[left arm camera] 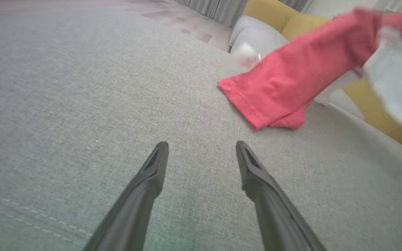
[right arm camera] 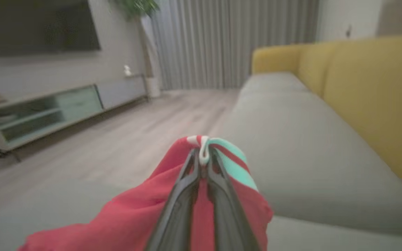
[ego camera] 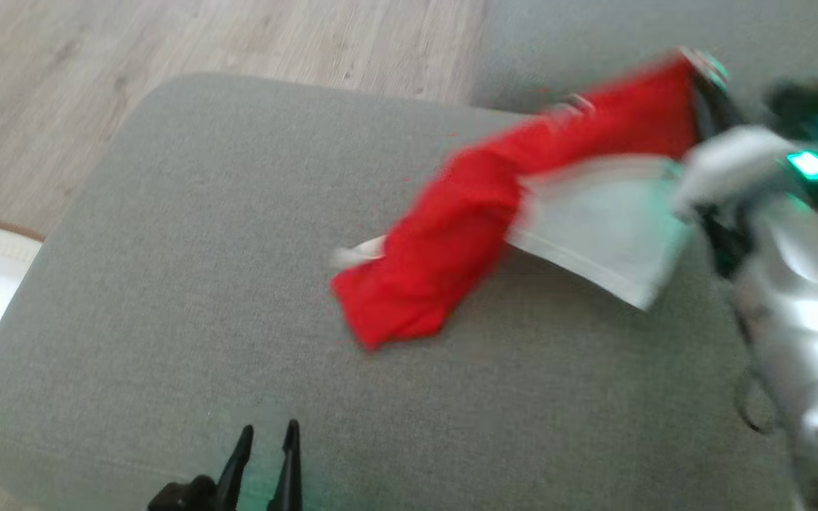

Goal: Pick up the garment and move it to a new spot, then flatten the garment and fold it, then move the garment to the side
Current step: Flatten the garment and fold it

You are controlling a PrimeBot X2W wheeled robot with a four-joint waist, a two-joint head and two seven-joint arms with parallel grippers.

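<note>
Items by count. One garment (ego camera: 437, 262), red with pale panels, centre right of the head view. Two grippers: left gripper (ego camera: 269, 427) at bottom left, right gripper (right arm camera: 203, 153) at bottom centre of the right wrist view. One grey ottoman (ego camera: 167, 284). One sofa (right arm camera: 309, 146), one screen (right arm camera: 40, 24), one cabinet (right arm camera: 47, 111), one plant (right arm camera: 136, 7).

Heads up, your garment (ego camera: 451, 248) is mid-air and pretty smeared. It's red with a pale panel and runs diagonally from the upper right down to the middle of the gray cushion (ego camera: 189, 270), where its low end touches the fabric. Your right gripper (ego camera: 709, 99) meets the raised end, but it's too blurry to make out the fingers. A green light (ego camera: 810, 165) glows on that arm. Your left gripper (ego camera: 270, 426) sits at the bottom edge, fingers apart, well away from the garment. There's wood floor (ego camera: 167, 42) at the top left.
</note>
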